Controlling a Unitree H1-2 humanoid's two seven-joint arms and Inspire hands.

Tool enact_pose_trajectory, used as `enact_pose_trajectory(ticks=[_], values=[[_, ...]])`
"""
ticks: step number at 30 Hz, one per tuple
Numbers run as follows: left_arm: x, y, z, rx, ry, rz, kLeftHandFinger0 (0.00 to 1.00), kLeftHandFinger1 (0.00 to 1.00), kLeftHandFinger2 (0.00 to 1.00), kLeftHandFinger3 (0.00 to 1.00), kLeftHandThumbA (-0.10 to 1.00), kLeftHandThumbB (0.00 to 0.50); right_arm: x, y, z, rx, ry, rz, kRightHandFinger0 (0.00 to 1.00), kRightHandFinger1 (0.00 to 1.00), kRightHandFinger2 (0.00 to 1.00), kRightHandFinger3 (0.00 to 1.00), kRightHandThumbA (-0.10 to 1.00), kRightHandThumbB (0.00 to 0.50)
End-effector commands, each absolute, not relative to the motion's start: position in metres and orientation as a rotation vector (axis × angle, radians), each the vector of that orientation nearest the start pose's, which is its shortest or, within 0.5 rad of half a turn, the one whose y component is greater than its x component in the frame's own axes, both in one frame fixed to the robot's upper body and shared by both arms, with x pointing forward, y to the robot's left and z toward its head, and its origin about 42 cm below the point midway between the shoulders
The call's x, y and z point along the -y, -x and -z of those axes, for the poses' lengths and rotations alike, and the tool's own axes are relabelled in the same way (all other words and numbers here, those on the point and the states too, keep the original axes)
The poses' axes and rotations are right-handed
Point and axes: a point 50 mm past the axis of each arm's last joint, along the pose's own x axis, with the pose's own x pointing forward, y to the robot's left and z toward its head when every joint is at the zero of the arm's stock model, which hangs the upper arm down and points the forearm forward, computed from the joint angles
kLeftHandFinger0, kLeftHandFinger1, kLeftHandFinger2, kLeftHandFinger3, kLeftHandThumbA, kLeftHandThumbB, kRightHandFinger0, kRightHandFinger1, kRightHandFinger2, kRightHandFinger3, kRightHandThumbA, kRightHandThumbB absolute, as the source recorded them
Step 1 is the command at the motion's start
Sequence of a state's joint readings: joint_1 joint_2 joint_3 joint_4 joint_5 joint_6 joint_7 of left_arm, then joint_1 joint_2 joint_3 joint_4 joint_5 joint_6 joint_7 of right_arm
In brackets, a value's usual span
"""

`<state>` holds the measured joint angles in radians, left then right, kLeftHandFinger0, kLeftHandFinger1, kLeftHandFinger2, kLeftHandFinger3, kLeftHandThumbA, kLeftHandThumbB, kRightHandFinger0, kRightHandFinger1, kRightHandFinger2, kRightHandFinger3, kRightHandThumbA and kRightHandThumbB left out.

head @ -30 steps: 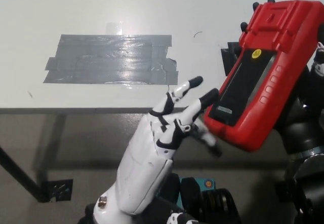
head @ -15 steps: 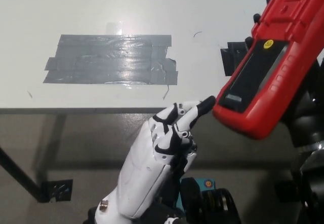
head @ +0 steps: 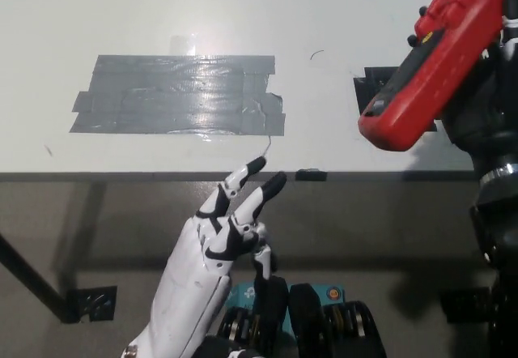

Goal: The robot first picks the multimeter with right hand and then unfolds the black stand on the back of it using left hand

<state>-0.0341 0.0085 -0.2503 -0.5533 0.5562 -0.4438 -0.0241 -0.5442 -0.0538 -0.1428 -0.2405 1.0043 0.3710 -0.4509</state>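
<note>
My black right hand (head: 495,74) holds the red multimeter (head: 433,62) up at the picture's right edge, over the table's right end. The meter is tilted, its lower end pointing down-left, and I see it mostly edge-on with a strip of its dark back panel (head: 396,91) showing. Whether the stand is folded in or out is not visible. My white left hand (head: 222,236) hovers lower, in front of the table's near edge, with its fingers spread and nothing in it. It is well apart from the meter, to the meter's lower left.
The white table (head: 97,10) carries a patch of grey tape strips (head: 178,95) at its middle left and a small black tape square (head: 376,83) behind the meter. The table's front edge (head: 121,176) crosses the picture; a dark table leg (head: 32,281) shows below left.
My right hand has moved the multimeter away and to the right and turned it more edge-on. My left hand has let go of the meter's lower end, dropped back down-left and opened its fingers.
</note>
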Motion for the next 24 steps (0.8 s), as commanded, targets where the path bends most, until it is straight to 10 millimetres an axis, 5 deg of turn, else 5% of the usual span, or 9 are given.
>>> enact_pose_trajectory(ticks=[1, 3, 5, 6, 9, 19, 21, 23, 24], values=[[-0.16, -0.21, -0.255, 1.057, -0.543, 0.128, 1.0, 0.2, 0.11, 1.0, 1.0, 0.29, 0.222, -0.449, -0.381, 0.54, -0.341, 0.107, 0.0, 0.26, 0.7, 0.72, -0.1, 0.177], [-0.165, -0.209, -0.252, 1.045, -0.55, 0.126, 1.0, 0.27, 0.2, 1.0, 1.0, 0.273, 0.223, -0.461, -0.383, 0.566, -0.18, 0.146, 0.02, 0.27, 0.7, 0.71, -0.1, 0.166], [-0.171, -0.206, -0.248, 1.023, -0.561, 0.123, 1.0, 0.46, 0.48, 1.0, 1.0, 0.266, 0.22, -0.474, -0.383, 0.556, 0.024, 0.236, 0.32, 0.23, 0.55, 0.62, -0.1, 0.188], [-0.174, -0.203, -0.245, 1.006, -0.572, 0.106, 1.0, 0.65, 0.75, 1.0, 1.0, 0.269, 0.219, -0.479, -0.384, 0.562, 0.054, 0.233, 0.14, 0.12, 0.52, 0.61, -0.1, 0.144], [-0.179, -0.202, -0.24, 0.981, -0.612, 0.071, 1.0, 0.81, 0.93, 1.0, 1.0, 0.267, 0.219, -0.495, -0.387, 0.574, 0.146, 0.223, 0.0, 0.16, 0.7, 0.75, -0.1, 0.117], [-0.187, -0.203, -0.222, 0.912, -0.659, 0.106, 1.0, 0.88, 0.94, 1.0, 1.0, 0.258, 0.237, -0.542, -0.381, 0.556, 0.365, 0.347, 0.0, 0.23, 0.65, 0.71, -0.1, 0.139], [-0.188, -0.204, -0.217, 0.899, -0.657, 0.104, 1.0, 0.91, 0.94, 1.0, 1.0, 0.243, 0.234, -0.546, -0.384, 0.566, 0.392, 0.375, 0.94, 0.33, 0.6, 0.68, -0.1, 0.155], [-0.189, -0.204, -0.213, 0.89, -0.658, 0.1, 1.0, 0.92, 0.95, 1.0, 1.0, 0.241, 0.233, -0.549, -0.387, 0.572, 0.417, 0.386, 0.53, 0.22, 0.59, 0.7, -0.1, 0.157], [-0.19, -0.206, -0.209, 0.877, -0.659, 0.098, 1.0, 0.92, 0.95, 1.0, 1.0, 0.24, 0.231, -0.55, -0.39, 0.589, 0.424, 0.364, 0.15, 0.16, 0.6, 0.7, -0.1, 0.135]])
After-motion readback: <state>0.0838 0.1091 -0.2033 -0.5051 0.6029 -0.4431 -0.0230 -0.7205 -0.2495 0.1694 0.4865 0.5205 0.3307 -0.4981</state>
